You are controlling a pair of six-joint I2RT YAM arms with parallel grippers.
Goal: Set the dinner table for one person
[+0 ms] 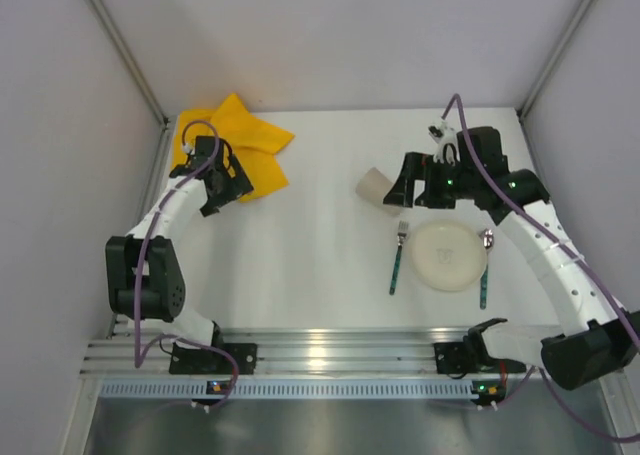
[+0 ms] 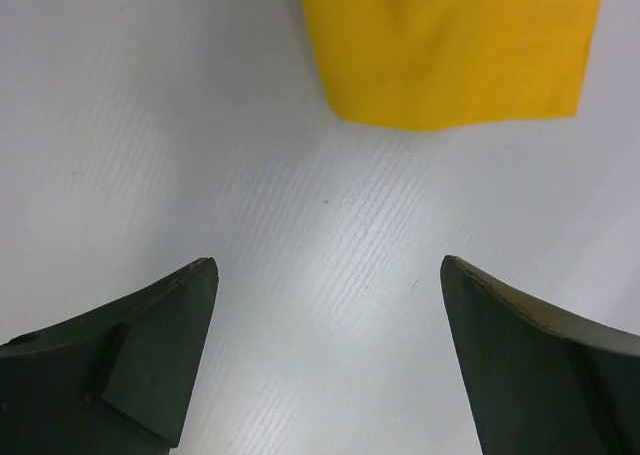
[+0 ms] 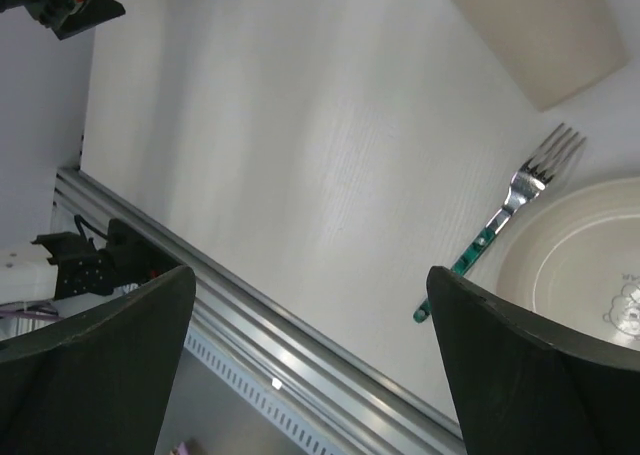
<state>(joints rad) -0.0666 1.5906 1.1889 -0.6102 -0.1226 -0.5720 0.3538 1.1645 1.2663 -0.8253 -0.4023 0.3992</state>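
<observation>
The dinner table (image 1: 320,245) is a white top with aluminium rails. On its right lies a cream plate (image 1: 448,257) (image 3: 585,265). A green-handled fork (image 1: 398,260) (image 3: 500,220) lies to the plate's left and a green-handled spoon (image 1: 485,270) to its right. A beige cup (image 1: 375,187) (image 3: 540,30) lies on its side behind the fork. My right gripper (image 1: 400,185) (image 3: 310,272) hovers open and empty just right of the cup. My left gripper (image 1: 235,190) (image 2: 328,265) is open and empty over bare table, at the near edge of a yellow cloth (image 1: 235,140) (image 2: 450,45).
The crumpled yellow cloth fills the far left corner. White walls enclose the table on three sides. The front aluminium rail (image 1: 320,355) (image 3: 300,345) carries both arm bases, with cables beside them.
</observation>
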